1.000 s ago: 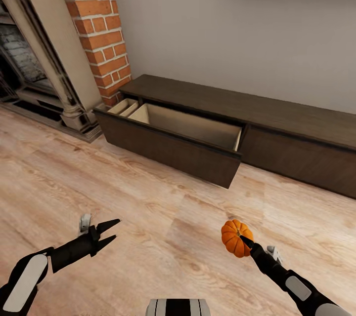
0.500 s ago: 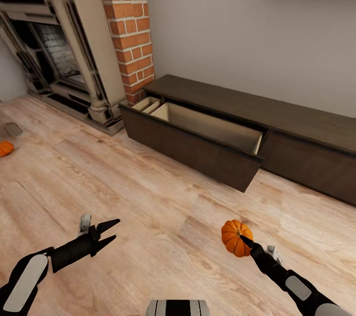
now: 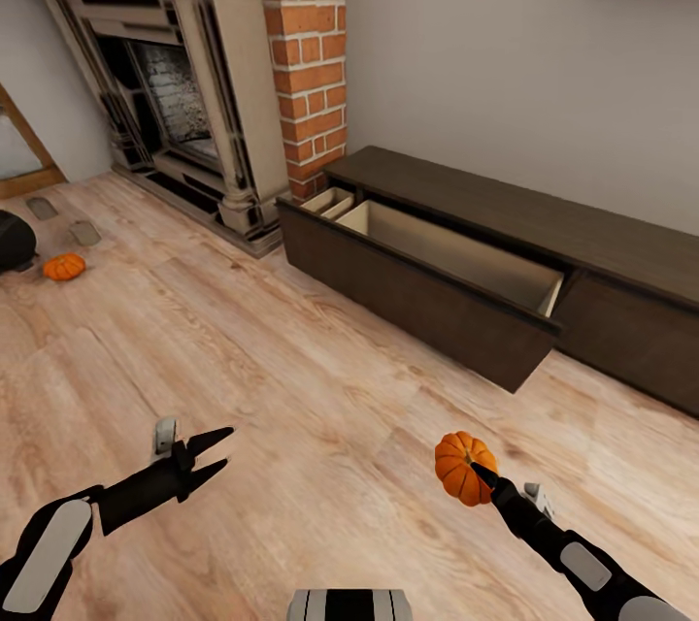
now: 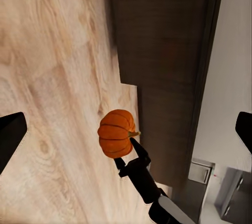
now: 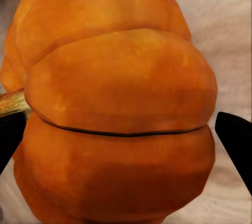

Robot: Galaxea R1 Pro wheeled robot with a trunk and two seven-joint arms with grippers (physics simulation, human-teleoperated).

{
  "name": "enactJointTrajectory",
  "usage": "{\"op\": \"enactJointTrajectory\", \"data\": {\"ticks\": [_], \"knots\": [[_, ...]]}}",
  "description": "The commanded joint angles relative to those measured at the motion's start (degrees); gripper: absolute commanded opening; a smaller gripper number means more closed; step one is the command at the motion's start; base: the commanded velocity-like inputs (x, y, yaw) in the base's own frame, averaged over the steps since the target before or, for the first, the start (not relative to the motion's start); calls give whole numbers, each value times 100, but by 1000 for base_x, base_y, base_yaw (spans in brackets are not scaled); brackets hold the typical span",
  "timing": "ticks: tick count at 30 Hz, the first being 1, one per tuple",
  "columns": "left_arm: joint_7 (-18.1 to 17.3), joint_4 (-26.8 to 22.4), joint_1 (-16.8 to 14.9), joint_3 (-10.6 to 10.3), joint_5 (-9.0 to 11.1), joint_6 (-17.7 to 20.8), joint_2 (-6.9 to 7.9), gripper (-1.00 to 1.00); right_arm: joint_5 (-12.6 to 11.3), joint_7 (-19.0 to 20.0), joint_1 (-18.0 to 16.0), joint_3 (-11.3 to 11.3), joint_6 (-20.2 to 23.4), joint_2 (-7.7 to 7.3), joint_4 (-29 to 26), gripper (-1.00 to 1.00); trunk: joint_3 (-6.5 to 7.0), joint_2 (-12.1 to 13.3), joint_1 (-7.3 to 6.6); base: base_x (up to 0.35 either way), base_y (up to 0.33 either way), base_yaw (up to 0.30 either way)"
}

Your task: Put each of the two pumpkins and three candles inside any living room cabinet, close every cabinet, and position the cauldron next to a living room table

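A ribbed orange pumpkin (image 3: 464, 467) sits clamped in the right gripper (image 3: 480, 475) above the pale plank floor (image 3: 291, 378), its stem partly hidden; the left gripper (image 3: 209, 457) hangs spread and empty; ahead, the dark wooden cabinet (image 3: 505, 223) has one drawer (image 3: 427, 296) pulled out; a second pumpkin (image 3: 64, 266) lies far left beside the black cauldron (image 3: 14, 240), cut by the frame edge.

- The cabinet (image 3: 544, 223) stands along the back wall, its left end just beside the brick column (image 3: 309, 49).
- Its left drawer (image 3: 427, 296) is pulled out over the floor (image 3: 272, 359).
- The fireplace (image 3: 165, 87) lies left of the column.
- A second pumpkin (image 3: 64, 266) lies on the floor at the far left, beside the cauldron (image 3: 12, 241).
- The right gripper (image 3: 476, 471) holds a pumpkin (image 3: 462, 467) in front of the drawer, well apart from it.
- The left gripper (image 3: 212, 456) hangs to its left.
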Motion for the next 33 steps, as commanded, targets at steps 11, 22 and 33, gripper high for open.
{"op": "enactJointTrajectory", "data": {"ticks": [11, 22, 33], "knots": [[-28, 5, -5, 8, -7, 31, -7, 100, -72, 3, -2, 27, 33, -6, -5, -100, -157, -14, 22, 0, 0, 253], [-28, 9, -5, 8, -5, 31, -8, 100, -68, 10, -2, 33, 26, -6, -5, -100, -110, -14, 22, 0, 0, 253], [-28, 11, -5, 8, -5, 31, -10, 100, -70, 11, -2, 36, 24, -7, -5, -100, -63, -14, 22, 0, 0, 253]]}}
